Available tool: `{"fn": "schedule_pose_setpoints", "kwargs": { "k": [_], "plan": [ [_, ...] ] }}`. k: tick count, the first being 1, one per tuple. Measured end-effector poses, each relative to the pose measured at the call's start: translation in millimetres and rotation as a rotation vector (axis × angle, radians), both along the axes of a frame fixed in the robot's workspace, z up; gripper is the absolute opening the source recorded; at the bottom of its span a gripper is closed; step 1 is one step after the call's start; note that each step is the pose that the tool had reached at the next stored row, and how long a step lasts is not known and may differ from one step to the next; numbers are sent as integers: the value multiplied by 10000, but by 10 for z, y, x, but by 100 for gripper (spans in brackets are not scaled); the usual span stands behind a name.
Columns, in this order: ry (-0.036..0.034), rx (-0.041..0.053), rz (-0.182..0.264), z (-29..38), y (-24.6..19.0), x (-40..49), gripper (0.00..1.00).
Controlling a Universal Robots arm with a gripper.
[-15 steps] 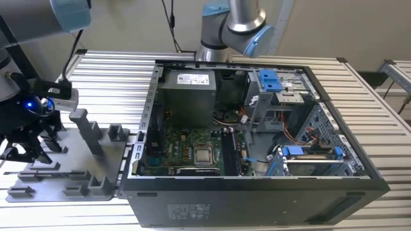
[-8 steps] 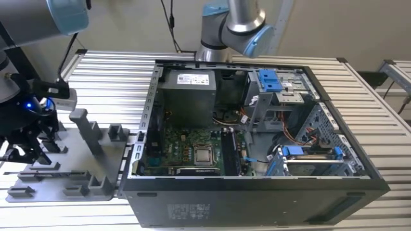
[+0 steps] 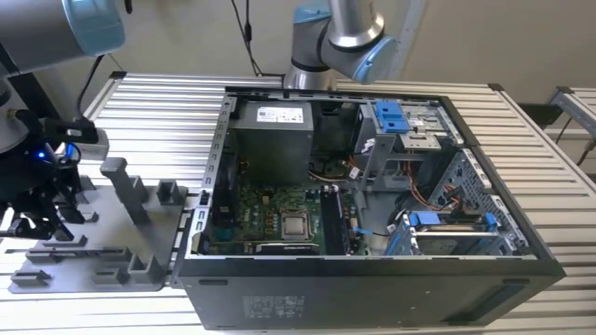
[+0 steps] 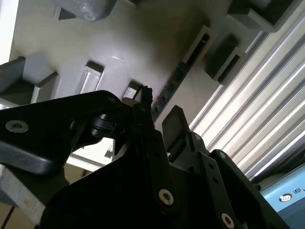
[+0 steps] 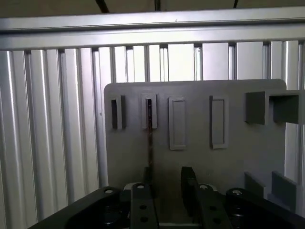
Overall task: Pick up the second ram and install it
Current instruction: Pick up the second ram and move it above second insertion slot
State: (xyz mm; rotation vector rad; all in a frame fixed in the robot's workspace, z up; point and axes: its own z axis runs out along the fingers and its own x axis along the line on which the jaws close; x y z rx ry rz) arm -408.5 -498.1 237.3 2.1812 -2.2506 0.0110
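Observation:
The second ram is a thin dark stick seen edge-on, lying in a slot of the grey holder plate. In the second wrist view the second ram runs from the slot toward my fingers. My gripper hovers just above its near end, open, with one finger close beside the stick and the other a gap away. Bare grey plate shows between the fingers. In the exterior view my gripper hangs over the holder plate at the exterior view's left, and the second ram shows as a dark line below it.
An open computer case lies to the exterior view's right of the plate, its motherboard facing up. A tall grey post and small holder blocks rise from the plate. Another arm's base stands behind the case. The table is ribbed metal.

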Motion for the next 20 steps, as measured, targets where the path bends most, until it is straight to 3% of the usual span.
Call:
{"fn": "schedule_pose_setpoints", "kwargs": {
  "k": [16, 20],
  "plan": [
    [-1, 20, 617, -164, -81, -61, 38],
    [-33, 19, 697, -204, -104, -63, 38]
  ]
}}
